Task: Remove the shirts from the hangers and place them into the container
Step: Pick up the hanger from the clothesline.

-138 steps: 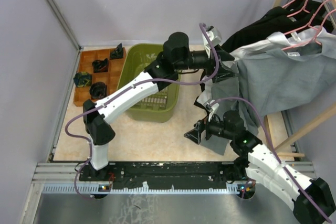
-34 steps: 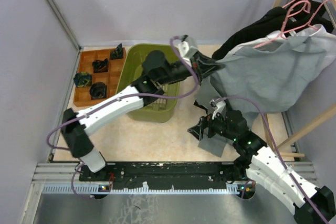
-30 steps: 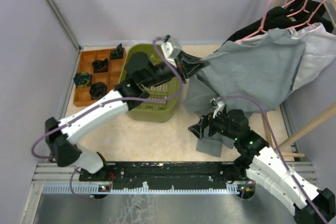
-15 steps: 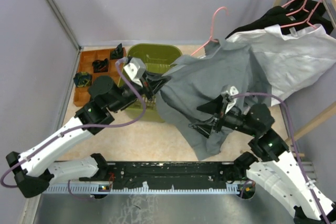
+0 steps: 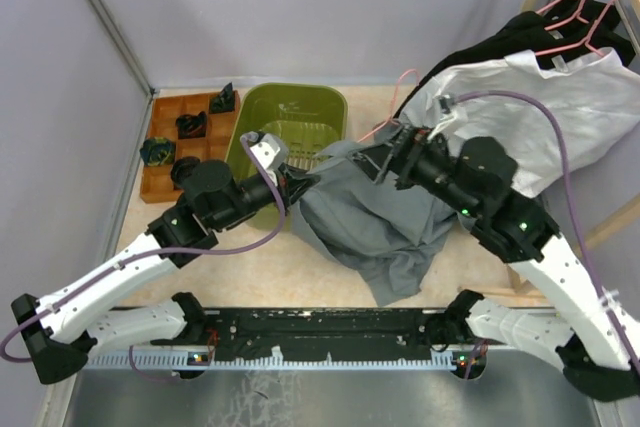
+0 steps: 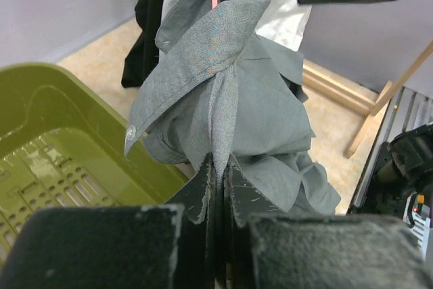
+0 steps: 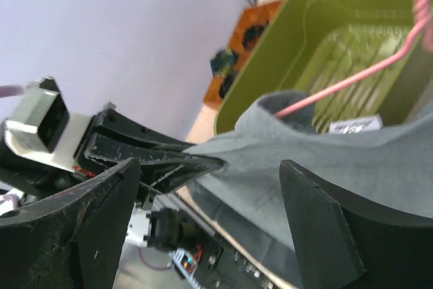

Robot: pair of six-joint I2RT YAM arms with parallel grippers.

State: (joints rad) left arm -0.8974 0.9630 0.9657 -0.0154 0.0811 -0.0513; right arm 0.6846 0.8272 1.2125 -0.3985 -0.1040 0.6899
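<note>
The left gripper point(image 5: 291, 185) is pressed shut on a fold of the grey shirt point(image 5: 372, 225) just below its collar, at the near right corner of the green tub point(image 5: 300, 90). From that pinch the shirt spills over the table point(image 5: 250, 269) to the right of the tub, none of it inside. The pink hanger point(image 7: 352, 79) sits in the collar, its hook pointing to the far right, directly away from the pinch. The right gripper point(image 5: 392, 152) hangs spread above the collar, just beside the wire, and is the nearer arm. It would likely grip the wire and draw it out along that line.
</note>
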